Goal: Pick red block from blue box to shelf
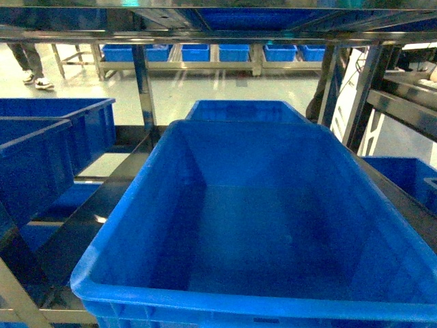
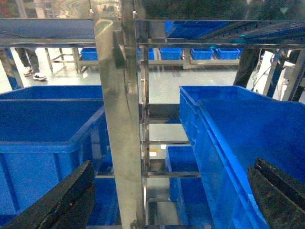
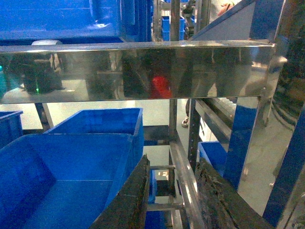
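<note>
The steel shelf (image 1: 145,89) holds a large dark blue crate (image 1: 266,225), and no view shows the red block or the turquoise box. The left gripper (image 2: 167,200) has its fingers (image 2: 57,200) spread wide apart, grasping nothing. The right gripper (image 3: 172,200) has its fingers (image 3: 128,200) parted either side of a shelf rail (image 3: 183,181), not clenched.

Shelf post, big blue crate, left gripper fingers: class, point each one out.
Shelf post (image 2: 116,119): left wrist view, middle of its shiny face.
Big blue crate (image 1: 266,225): head view, its bare floor.
Left gripper fingers (image 2: 59,202): left wrist view, the left finger.
</note>
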Motion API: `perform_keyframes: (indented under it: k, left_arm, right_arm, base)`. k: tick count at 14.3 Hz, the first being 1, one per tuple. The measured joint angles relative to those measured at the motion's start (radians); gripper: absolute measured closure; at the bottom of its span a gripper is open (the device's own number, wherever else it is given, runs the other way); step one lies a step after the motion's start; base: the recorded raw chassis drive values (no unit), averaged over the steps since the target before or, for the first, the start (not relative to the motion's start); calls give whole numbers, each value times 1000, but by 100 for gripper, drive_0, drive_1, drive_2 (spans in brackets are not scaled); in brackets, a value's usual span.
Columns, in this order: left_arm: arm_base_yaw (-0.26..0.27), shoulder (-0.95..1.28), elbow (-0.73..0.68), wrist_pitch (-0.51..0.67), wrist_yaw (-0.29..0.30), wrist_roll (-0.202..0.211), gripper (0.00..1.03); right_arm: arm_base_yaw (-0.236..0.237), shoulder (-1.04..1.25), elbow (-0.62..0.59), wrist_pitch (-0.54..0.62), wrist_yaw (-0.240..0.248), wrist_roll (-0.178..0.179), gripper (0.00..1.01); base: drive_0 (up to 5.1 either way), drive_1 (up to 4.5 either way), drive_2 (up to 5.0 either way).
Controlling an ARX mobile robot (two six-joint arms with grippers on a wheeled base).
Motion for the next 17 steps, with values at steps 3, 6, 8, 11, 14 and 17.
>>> perform_keyframes:
  k: [3, 6, 8, 11, 14, 17]
  left_arm:
    - [0, 0, 0, 0, 0, 0, 5]
    - [0, 0, 0, 0, 0, 0, 5]
    - [0, 0, 0, 0, 0, 0, 5]
    - [0, 0, 0, 0, 0, 0, 5]
    - [0, 0, 0, 0, 0, 0, 5]
    - [0, 0, 0, 0, 0, 0, 5]
  right_arm:
    - [0, 0, 0, 0, 0, 0, 76]
    - [0, 0, 0, 0, 0, 0, 76]
    - [0, 0, 0, 0, 0, 0, 76]
    - [0, 0, 0, 0, 0, 0, 76]
    - [0, 0, 0, 0, 0, 0, 76]
    - [0, 0, 0, 0, 0, 0, 76]
  base:
    - [0, 0, 0]
    - [0, 0, 0]
    - [0, 0, 0]
    - [0, 0, 0]
    - [0, 0, 0]
    - [0, 0, 0]
